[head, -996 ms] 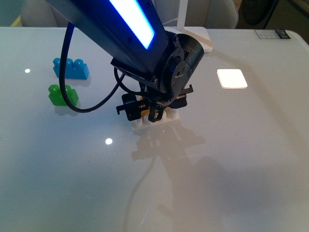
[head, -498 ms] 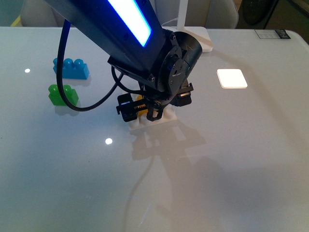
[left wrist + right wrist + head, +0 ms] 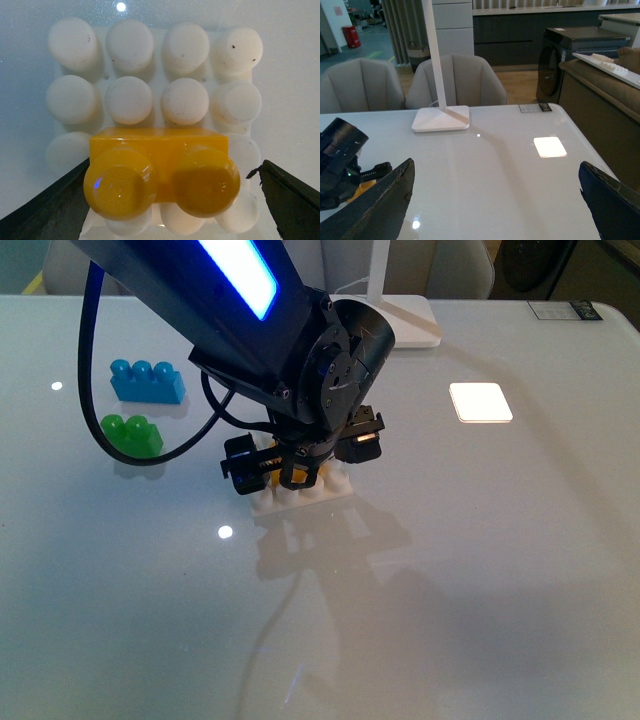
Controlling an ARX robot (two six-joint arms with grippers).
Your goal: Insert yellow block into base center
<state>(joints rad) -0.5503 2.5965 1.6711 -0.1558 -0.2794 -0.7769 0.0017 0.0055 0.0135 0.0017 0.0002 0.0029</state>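
Observation:
The yellow block stands on the white studded base, over its middle columns toward the rows nearest the wrist camera. My left gripper is open, with one dark finger on each side of the block. In the front view the left gripper hangs over the base, and only slivers of the yellow block show. My right gripper is open and empty above bare table. It is out of the front view.
The green brick and the blue brick lie at the far left. A glowing white square is at the right, and the white lamp foot at the back. Chairs stand beyond the table's far edge.
My left gripper has shifted left in the front view, and the base with the yellow block has slid left with it. The green and blue bricks have not moved.

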